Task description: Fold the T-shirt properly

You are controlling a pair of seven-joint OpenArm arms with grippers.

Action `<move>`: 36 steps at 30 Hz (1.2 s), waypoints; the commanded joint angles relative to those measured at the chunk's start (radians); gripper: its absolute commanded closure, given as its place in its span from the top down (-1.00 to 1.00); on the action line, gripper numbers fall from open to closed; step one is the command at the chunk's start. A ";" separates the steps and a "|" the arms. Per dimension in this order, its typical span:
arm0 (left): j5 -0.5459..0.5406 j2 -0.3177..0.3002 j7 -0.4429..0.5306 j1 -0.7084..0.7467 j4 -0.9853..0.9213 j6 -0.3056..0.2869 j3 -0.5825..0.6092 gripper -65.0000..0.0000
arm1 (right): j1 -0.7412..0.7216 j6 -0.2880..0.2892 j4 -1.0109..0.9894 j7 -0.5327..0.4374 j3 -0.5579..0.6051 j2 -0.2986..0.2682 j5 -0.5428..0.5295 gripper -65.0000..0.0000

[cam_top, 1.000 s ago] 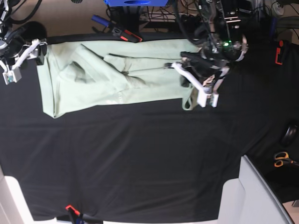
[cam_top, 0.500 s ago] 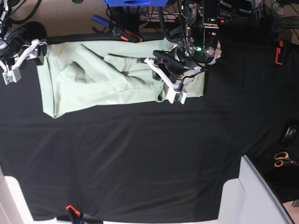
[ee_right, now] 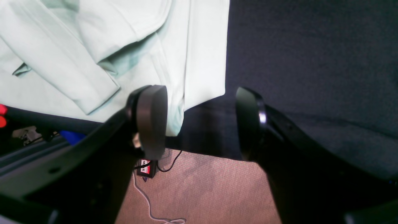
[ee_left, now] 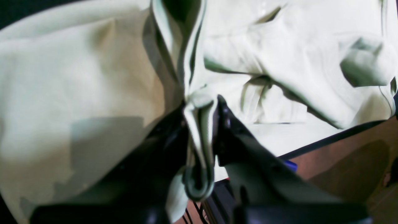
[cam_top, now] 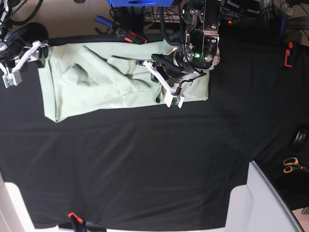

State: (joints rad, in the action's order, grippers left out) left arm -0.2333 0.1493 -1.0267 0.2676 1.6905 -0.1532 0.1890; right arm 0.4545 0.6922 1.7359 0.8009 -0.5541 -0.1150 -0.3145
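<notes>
Base view, read from left to right. At the upper left edge of the frame the right gripper [cam_top: 19,65] is seen, its white-tipped fingers spread apart and nothing between them; it is placed just beside the left end of the T-shirt [cam_top: 87,84]. The T-shirt, pale mint green, is laid across the upper part of the black table cloth [cam_top: 154,164] and is spread from the upper left toward the upper centre, with loose folds and creases over its left half. At the upper centre the left gripper [cam_top: 166,89] is shown above the shirt's right portion, where a layer of cloth has been lifted and doubled over. In the lower right corner a grey-white panel [cam_top: 263,203] is seen, and orange-handled scissors [cam_top: 291,166] lie at the right edge.

Left wrist view: the jaws are shown nearly together, with a bunched, rolled edge of the T-shirt [ee_left: 93,87] pinched between the dark fingers [ee_left: 231,133]; rumpled cloth fills most of the frame.

Right wrist view: the two dark fingers [ee_right: 150,121] are held wide apart and empty. The shirt's corner [ee_right: 199,62] is seen in the upper left, on the black cloth, beyond the left fingertip; brown floor is visible at the bottom.
</notes>
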 commanded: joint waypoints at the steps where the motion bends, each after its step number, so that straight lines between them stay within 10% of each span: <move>1: -0.013 0.008 0.013 -0.017 0.012 0.000 0.005 -1.00 | -0.001 0.006 0.016 -0.019 -0.004 -0.012 -0.013 0.03; 6: -0.013 0.008 0.013 -0.020 0.009 -0.003 0.005 -0.92 | -0.003 0.006 0.016 -0.019 -0.004 -0.012 -0.013 0.03; 16: -0.016 0.005 0.013 -0.047 0.018 -0.006 0.119 0.18 | -0.004 0.006 0.014 -0.019 -0.002 -0.012 -0.013 0.03; 25: -0.272 -0.080 0.013 -0.118 0.073 -0.001 0.108 0.14 | -0.004 0.006 0.017 -0.019 0.010 -0.012 -0.013 0.02; 31: -0.295 -0.165 0.007 -0.063 0.171 0.000 -0.147 -1.00 | 0.043 0.006 0.094 -0.019 0.159 -0.018 -0.012 0.01; 36: -0.295 -0.304 0.013 0.048 0.184 0.000 -0.366 -1.00 | 0.060 0.006 0.213 -0.010 0.325 -0.021 -0.012 -0.75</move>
State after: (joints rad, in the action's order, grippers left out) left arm -0.5152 -0.1482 -1.0283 0.3225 1.8523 -0.1509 -0.1783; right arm 0.5098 0.6941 1.9354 0.8013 -0.2230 -0.1303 -0.3149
